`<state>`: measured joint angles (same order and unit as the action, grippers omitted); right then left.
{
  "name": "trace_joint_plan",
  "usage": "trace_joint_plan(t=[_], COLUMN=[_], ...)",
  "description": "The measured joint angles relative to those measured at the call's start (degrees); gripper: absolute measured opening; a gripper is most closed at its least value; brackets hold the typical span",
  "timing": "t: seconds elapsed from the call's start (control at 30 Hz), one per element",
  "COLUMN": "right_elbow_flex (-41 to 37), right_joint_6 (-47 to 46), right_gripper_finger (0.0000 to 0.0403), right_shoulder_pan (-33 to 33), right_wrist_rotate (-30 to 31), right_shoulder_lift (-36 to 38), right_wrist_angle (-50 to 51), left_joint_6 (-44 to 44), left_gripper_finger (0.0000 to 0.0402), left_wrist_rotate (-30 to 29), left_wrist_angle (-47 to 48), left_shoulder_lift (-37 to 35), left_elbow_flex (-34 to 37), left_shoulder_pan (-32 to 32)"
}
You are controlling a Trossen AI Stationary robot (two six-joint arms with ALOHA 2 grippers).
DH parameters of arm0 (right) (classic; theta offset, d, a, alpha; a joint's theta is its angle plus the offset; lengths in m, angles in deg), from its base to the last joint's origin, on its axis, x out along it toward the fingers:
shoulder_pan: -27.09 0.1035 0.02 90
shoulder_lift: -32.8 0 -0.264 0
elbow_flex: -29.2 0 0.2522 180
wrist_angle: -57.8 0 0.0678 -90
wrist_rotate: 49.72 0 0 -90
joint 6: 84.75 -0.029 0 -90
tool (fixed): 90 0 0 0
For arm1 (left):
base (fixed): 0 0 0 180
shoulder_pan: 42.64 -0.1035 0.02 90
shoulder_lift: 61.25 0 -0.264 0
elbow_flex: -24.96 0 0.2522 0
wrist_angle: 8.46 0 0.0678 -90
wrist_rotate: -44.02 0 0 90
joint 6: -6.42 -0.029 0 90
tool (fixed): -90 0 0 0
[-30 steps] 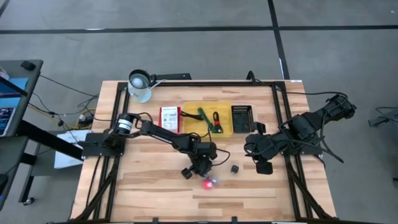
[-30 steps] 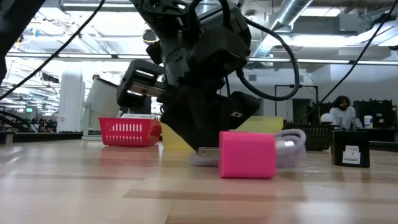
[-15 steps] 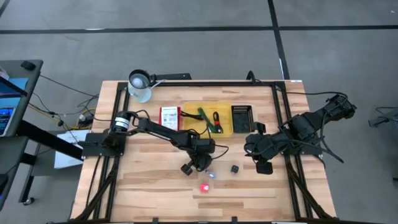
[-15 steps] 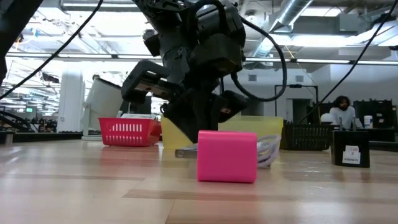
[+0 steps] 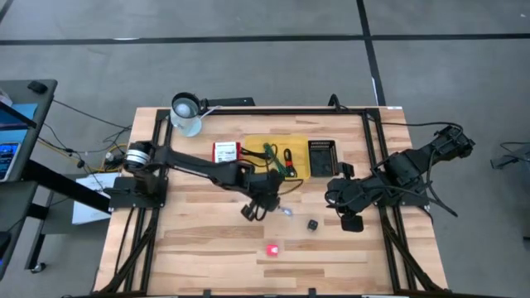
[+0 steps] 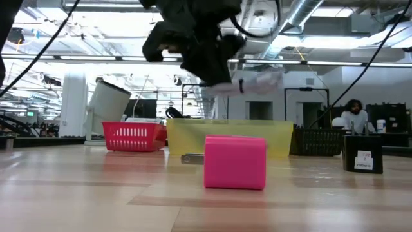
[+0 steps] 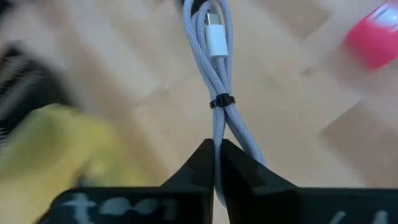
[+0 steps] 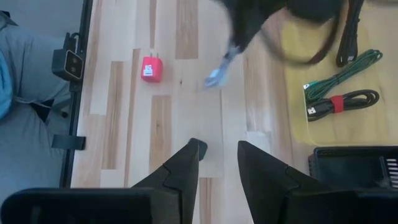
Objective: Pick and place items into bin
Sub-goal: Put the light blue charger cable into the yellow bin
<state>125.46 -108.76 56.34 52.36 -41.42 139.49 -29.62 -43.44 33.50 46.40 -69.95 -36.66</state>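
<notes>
My left gripper (image 5: 272, 201) hangs over the middle of the table, near the yellow bin (image 5: 257, 147), and is shut on a pale coiled USB cable (image 5: 286, 211). In the low view the cable (image 6: 259, 82) is high above the table. A pink-red charger block (image 5: 272, 248) sits flat on the wood nearer the near edge, and a small black cube (image 5: 312, 223) sits to its right. Green (image 8: 341, 73) and black-and-red (image 8: 343, 101) cables lie in the bin. My right gripper (image 8: 217, 152) waits open on the right side. My left gripper pinches the coiled cable between its two fingers (image 7: 202, 163) at the bundle's looped end (image 7: 217, 138). The cable runs on past the fingertips, bound by a black tie (image 7: 221, 101), to the white plug (image 7: 214, 28). It is lifted clear of the table.
A red basket (image 5: 225, 153) stands left of the yellow bin and a black basket (image 5: 322, 157) right of it. A white lamp-like object (image 5: 187, 112) sits at the far left corner. A person (image 6: 353, 116) is in the room beyond the table.
My left gripper has risen from the table and moved toward the far edge and the yellow bin, carrying the cable up clear of the wood. The pink block slid a little toward the near edge early on and has stayed put since.
</notes>
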Motion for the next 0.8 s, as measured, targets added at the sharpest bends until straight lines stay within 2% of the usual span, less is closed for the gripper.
trace_joint_plan(t=[0.17,0.33,0.5,0.8], right_elbow_flex=[0.00,0.00,0.00,0.00], right_joint_6=[0.00,0.00,-1.06,-2.59], right_gripper_finger=[0.0106,0.0106,0.0106,0.0106], right_shoulder_pan=[-0.02,-0.13,-0.13,-0.13], right_wrist_rotate=[0.01,0.02,0.02,0.02], right_shoulder_lift=[0.00,0.00,0.00,0.00], right_wrist_angle=[0.78,0.73,0.71,0.69], left_joint_6=[-6.04,-10.34,-10.33,-7.71], left_gripper_finger=[0.0000,0.0000,0.0012,0.0079], left_wrist_rotate=[-9.98,-15.43,-16.57,-15.87], left_wrist_angle=[1.96,1.97,2.02,2.86], left_shoulder_lift=[-4.87,-6.42,-6.42,-6.42], left_elbow_flex=[-0.09,-0.09,-0.09,-0.09], left_shoulder_pan=[-3.22,-8.69,-14.05,-17.45])
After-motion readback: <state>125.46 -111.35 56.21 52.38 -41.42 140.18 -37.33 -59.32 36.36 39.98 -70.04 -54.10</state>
